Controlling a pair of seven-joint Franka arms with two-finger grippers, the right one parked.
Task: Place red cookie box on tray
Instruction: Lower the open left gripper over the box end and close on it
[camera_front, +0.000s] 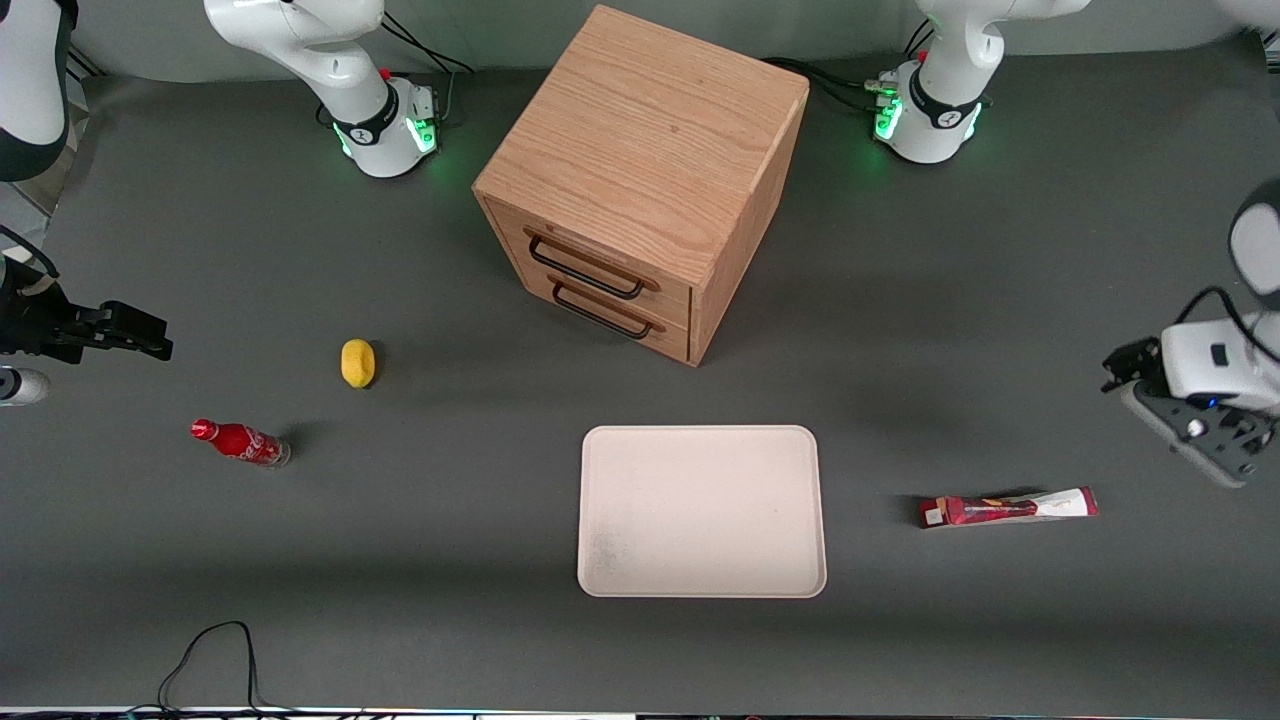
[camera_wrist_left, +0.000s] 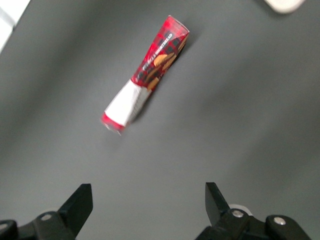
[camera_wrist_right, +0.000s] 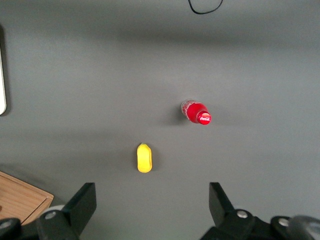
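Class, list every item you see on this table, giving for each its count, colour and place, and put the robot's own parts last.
red cookie box: one, dark red with a white end, lying flat on the table beside the tray, toward the working arm's end.
tray: one, cream-white, nearer the front camera than the cabinet.
cabinet: one, light wood, two drawers with dark handles.
bottle: one, red, toward the parked arm's end.
yellow object: one, beside the bottle.
grippers: two, black fingers, open, one above the table near the red cookie box, the other at the opposite end near the bottle.
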